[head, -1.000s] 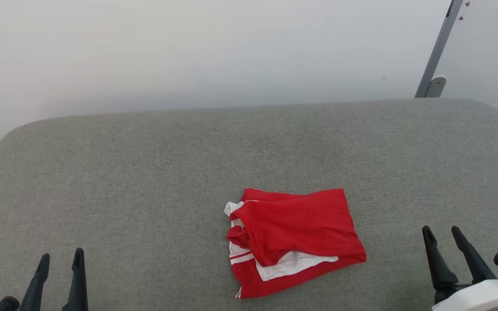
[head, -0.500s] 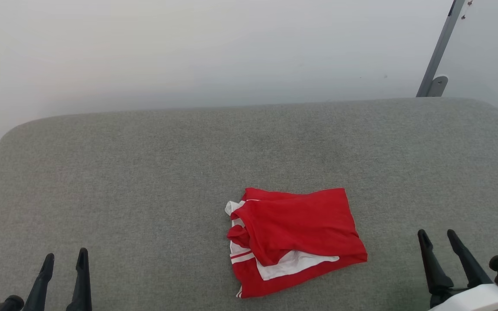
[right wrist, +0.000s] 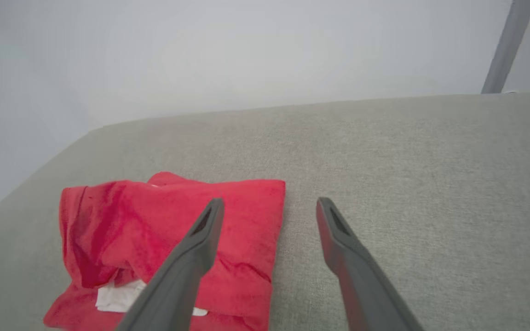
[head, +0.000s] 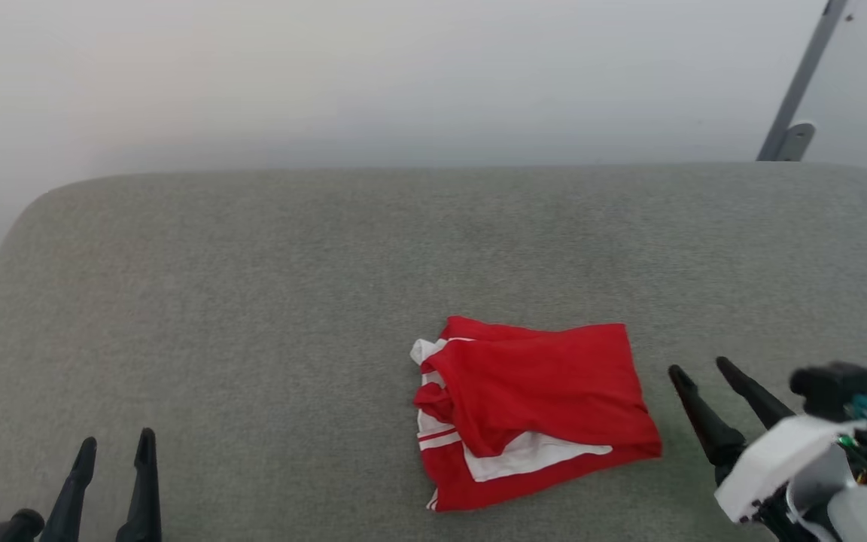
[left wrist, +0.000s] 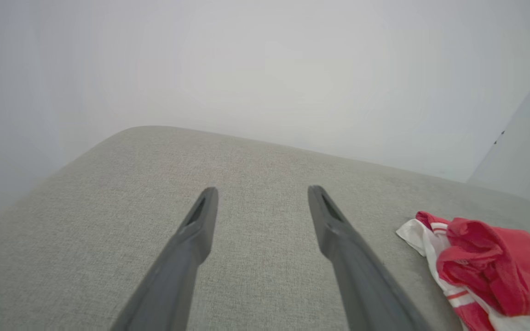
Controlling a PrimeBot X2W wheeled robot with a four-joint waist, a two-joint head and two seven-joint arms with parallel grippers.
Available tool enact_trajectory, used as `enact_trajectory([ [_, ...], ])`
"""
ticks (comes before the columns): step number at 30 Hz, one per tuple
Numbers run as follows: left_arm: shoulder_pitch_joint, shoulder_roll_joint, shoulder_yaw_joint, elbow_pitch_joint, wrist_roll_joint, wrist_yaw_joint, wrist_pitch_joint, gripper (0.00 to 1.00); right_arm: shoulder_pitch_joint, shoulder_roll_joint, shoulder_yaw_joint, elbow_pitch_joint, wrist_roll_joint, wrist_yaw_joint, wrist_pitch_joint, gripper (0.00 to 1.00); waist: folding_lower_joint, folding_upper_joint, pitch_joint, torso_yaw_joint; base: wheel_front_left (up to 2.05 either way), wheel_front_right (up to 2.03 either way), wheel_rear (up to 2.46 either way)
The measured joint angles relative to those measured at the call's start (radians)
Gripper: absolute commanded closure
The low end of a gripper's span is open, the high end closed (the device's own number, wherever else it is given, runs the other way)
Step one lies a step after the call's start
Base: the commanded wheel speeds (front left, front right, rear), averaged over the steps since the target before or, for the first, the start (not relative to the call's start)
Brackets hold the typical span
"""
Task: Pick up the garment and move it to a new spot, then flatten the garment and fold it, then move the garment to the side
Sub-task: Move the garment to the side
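The jersey (head: 546,384) is soft matt red cloth, white inside. The worktop (head: 253,301) wears coarse grey woven fabric. The left hand (head: 118,436) and right hand (head: 698,365) look smooth dark plastic.

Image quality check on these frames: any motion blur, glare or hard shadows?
Head view: soft even light, no glare, no hard shadows around the garment; the right arm's white wrist housing is motion-smeared. Left wrist view: wall hazy and washed out, jaws soft near the bottom edge. Right wrist view: garment and jaws slightly soft.
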Motion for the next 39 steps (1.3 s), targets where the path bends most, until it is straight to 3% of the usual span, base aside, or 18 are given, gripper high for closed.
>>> enact_trajectory([
  [7,-0.013,-0.005,-0.034,0.017,-0.020,0.000,0.000,0.00,-0.110,-0.089,0.115,0.019,0.061,0.000,0.213,0.00,0.0000,0.0000,0.027,0.046,0.00,0.00,0.00],
  [17,-0.069,0.001,-0.084,0.033,-0.034,0.000,0.000,0.00,-0.222,-0.176,0.195,0.060,0.140,0.000,0.467,0.00,0.0000,0.0000,0.081,0.111,0.00,0.00,0.00],
  [24,-0.091,0.006,-0.103,0.044,-0.044,0.000,0.000,0.00,-0.273,-0.172,0.246,0.116,0.176,0.000,0.618,0.00,0.0000,0.0000,0.113,0.138,0.00,0.00,0.00],
  [33,-0.150,0.012,-0.130,0.060,-0.060,0.000,0.000,0.00,-0.400,-0.100,0.286,0.250,0.239,0.000,0.821,0.00,0.0000,0.0000,0.168,0.161,0.00,0.00,0.00],
  [34,-0.155,0.012,-0.134,0.061,-0.061,0.000,0.000,0.00,-0.408,-0.099,0.292,0.256,0.244,0.000,0.836,0.27,0.0000,0.0000,0.172,0.162,0.00,0.00,0.00],
  [35,-0.161,0.012,-0.138,0.063,-0.062,0.000,0.000,0.00,-0.417,-0.099,0.296,0.260,0.251,0.000,0.844,1.00,0.0000,0.0000,0.175,0.164,0.00,0.00,0.00],
  [39,-0.182,0.015,-0.146,0.064,-0.071,0.000,0.000,0.00,-0.442,-0.095,0.287,0.263,0.285,0.000,0.842,1.00,0.0000,0.0000,0.192,0.165,0.00,0.00,0.00],
])
